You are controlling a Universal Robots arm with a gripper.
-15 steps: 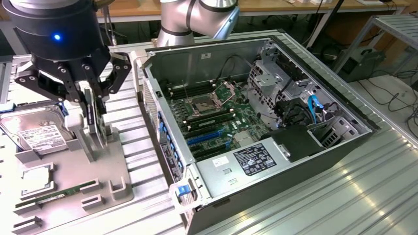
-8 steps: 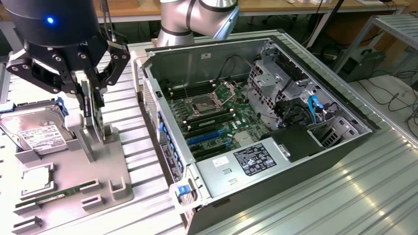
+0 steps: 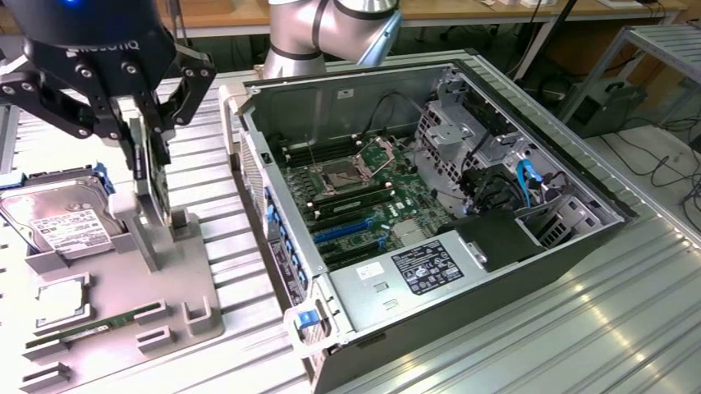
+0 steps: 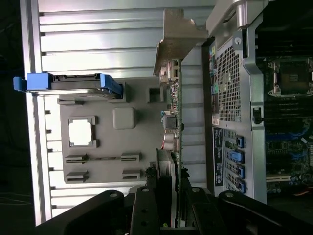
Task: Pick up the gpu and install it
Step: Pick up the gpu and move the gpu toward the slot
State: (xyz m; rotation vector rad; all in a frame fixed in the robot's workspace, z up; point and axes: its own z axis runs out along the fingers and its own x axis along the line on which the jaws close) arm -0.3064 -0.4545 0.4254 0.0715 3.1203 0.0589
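The gpu (image 3: 151,185) is a thin black card standing on edge over the grey parts tray (image 3: 197,304) at the exterior view's left. My gripper (image 3: 146,144) comes down from above and is shut on the card's top edge. Its lower edge sits at the tray's upright slot holder; I cannot tell whether it is clear of the slot. In the wrist view the gpu (image 4: 174,122) runs edge-on away from my gripper (image 4: 171,193), with its silvery bracket (image 4: 178,41) at the far end.
The open computer case (image 3: 526,287) lies at the exterior view's right, with the motherboard (image 3: 362,197) and blue expansion slots (image 3: 345,230) exposed. On the tray are a hard drive (image 3: 61,217), a processor (image 3: 61,300) and a green memory stick (image 3: 98,324). The arm's base (image 3: 318,33) stands behind.
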